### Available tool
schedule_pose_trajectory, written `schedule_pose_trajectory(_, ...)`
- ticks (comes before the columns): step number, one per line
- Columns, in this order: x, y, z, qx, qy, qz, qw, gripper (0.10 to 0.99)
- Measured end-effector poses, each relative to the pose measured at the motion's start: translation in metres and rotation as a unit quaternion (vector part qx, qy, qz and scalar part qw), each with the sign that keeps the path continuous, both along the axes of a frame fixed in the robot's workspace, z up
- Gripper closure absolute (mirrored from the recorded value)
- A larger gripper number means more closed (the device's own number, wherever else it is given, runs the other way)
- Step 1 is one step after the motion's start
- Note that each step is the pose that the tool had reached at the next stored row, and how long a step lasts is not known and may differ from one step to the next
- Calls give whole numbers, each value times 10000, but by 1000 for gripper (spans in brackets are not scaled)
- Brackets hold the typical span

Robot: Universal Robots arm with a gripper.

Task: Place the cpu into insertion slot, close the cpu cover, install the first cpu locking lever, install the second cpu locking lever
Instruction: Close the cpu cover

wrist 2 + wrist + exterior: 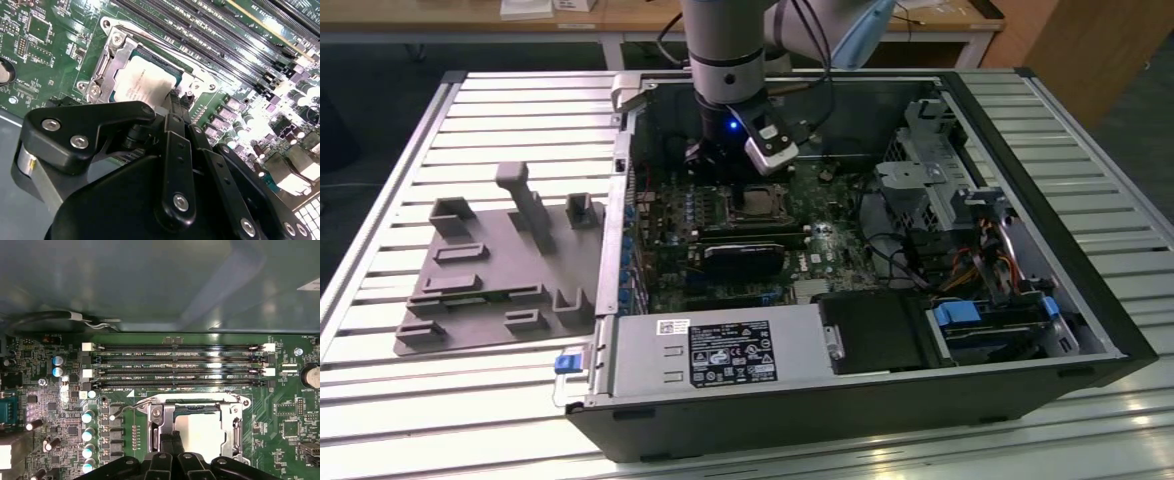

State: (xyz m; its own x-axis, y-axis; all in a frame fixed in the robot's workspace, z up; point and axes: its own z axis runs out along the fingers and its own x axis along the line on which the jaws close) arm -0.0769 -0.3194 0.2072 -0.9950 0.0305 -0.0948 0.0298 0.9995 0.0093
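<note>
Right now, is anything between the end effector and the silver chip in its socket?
Nothing visible. The end effector hangs at the edge of the cpu; the cpu lies in the insertion slot, framed by the cpu cover.

Circuit board (280,410) green with fine pale traces. Cpu (197,430) dull silver-grey top. Cpu cover (165,425) shiny silver frame. Memory slots (175,365) black, white end clips. Capacitors (58,371) teal, silver tops. Pincer (180,100) matte black, silver screw heads. Computer case (854,420) black. Power supply (654,365) pale grey, black label with white print. Tab (566,362) bright blue. Desk (400,140) silver, ribbed slat pattern. Fixture tray (480,290) plain grey.
</note>
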Motion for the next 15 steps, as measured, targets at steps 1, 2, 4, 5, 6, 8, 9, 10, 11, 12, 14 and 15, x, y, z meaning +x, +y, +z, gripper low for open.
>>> schedule_pose_trajectory(1,0,0,0,0,0,0,10000,984)
schedule_pose_trajectory(2,0,0,0,1,0,0,10000,984)
schedule_pose_trajectory(4,2,0,2,-1,1,0,10000,984)
schedule_pose_trajectory(5,10,0,3,-2,2,0,10000,984)
schedule_pose_trajectory(6,22,0,3,-1,1,0,10000,984)
schedule_pose_trajectory(8,58,0,2,-1,1,0,10000,984)
schedule_pose_trajectory(9,79,0,2,-1,1,0,10000,984)
schedule_pose_trajectory(10,100,0,2,-1,1,0,10000,984)
schedule_pose_trajectory(11,121,0,2,-1,1,0,10000,984)
schedule_pose_trajectory(12,140,-1,2,-1,1,0,10000,984)
schedule_pose_trajectory(14,176,0,2,-1,1,0,10000,984)
schedule_pose_trajectory(15,190,0,2,-1,1,0,10000,984)
